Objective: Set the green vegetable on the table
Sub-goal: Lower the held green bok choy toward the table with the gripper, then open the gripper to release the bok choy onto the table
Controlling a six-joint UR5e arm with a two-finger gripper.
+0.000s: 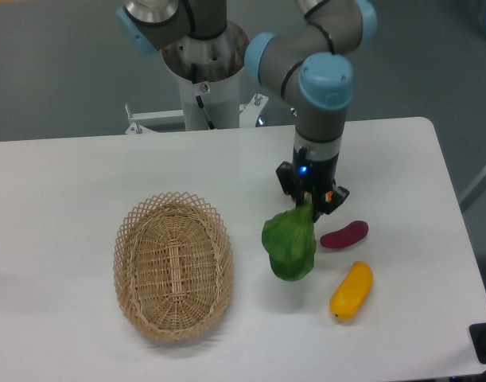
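nearest my camera on the white worktop (60,199) i have the yellow oblong fruit (351,290), lying at a slant with its near end to the left. off to the left, well apart from it, sits the oval wicker basket (173,266), and i see nothing inside it.

a little further back, between basket and fruit, is the green vegetable (289,243). its broad dark leaf hangs downward and its narrow pale stem points up into the gripper (310,200). the jaws are pinching that stem end, one finger on either side of it. i cannot tell from this single view whether the bottom of the leaf is touching the worktop or hanging just above it; a faint shadow lies right under the leaf.

just to the right of the leaf, at about the height of its upper half, lies the small purple piece (344,235), flat on the worktop and apart from the yellow fruit below it. a bit of orange (328,195) shows right behind the gripper's fingers; too much of it is hidden for me to say what it is.

above that, the arm's wrist (316,119) stands nearly upright over the gripper, a blue light glowing on its lower housing, with the blue-capped joint on top. at the far edge, behind the worktop, is the arm's pale base column (204,76).
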